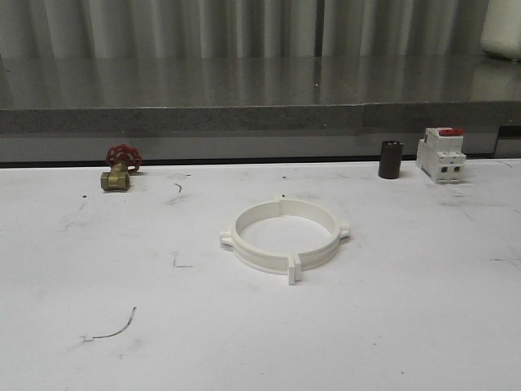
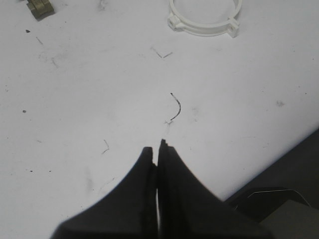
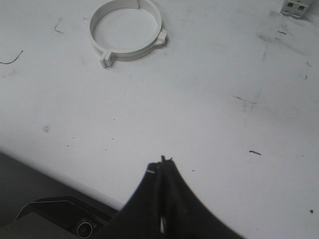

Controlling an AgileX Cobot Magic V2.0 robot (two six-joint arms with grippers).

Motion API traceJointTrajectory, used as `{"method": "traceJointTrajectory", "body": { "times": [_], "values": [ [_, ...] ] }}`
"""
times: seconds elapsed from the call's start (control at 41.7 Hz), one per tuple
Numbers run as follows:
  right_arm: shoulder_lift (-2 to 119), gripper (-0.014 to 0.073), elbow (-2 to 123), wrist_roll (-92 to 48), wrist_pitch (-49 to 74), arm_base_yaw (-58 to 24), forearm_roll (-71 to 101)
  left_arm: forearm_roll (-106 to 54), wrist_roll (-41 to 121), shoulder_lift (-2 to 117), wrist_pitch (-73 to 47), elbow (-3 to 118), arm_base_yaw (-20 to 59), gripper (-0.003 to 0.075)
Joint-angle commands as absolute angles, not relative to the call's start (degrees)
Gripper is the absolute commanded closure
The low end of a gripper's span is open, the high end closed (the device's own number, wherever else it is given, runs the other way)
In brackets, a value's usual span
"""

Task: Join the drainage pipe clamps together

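I see the drainage pipe clamps (image 1: 284, 236) ringed together mid-counter, breaker (image 1: 441, 153) at 2 o'clock. Both end effectors, left (image 2: 158, 145) and right (image 3: 166, 160), pinched together. Light, rigid, slick plastic; I'd grip the tabs.

We see even, diffuse light across all views; white worktop (image 1: 391, 326) bright, slightly washed out. Shadows soft and faint under drainage pipe clamps (image 1: 284, 235). Steel ledge (image 1: 244, 81) behind shows streaky vertical reflections. Front view mildly soft, grainy. In wrist views we find dark gripper fingers (image 2: 172, 199) underexposed, near-black, edges blurred; far corners dimmer.
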State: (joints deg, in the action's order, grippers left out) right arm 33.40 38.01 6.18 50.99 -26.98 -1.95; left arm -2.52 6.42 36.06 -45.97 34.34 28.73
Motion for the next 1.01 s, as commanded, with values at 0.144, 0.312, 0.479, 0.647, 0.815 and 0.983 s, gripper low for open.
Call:
{"method": "traceJointTrajectory", "body": {
  "times": [0.144,0.312,0.479,0.647,0.815,0.983],
  "values": [
    [33.49,0.0710,39.44,5.54,47.61,-26.57,-2.28,-3.18,6.44,35.86,-42.20,35.81,28.60,0.0741],
    [33.55,0.0710,39.44,5.54,47.58,-26.57,-2.28,-3.63,6.44,31.18,-39.58,33.24,26.40,0.0741],
    [33.55,0.0710,39.44,5.54,47.58,-26.57,-2.28,-3.41,6.44,22.28,-29.10,25.33,17.86,0.0741],
    [33.55,0.0710,39.44,5.54,47.58,-26.57,-2.28,-3.55,6.44,11.56,-10.53,12.07,10.81,0.0741],
    [33.55,0.0710,39.44,5.54,47.58,-26.57,-2.28,-3.55,6.44,2.29,-1.66,1.88,6.11,0.0741],
    [33.55,0.0710,39.44,5.54,47.58,-26.57,-2.28,-3.55,6.44,-1.01,0.00,-1.43,5.65,0.0741]
  ]
}}
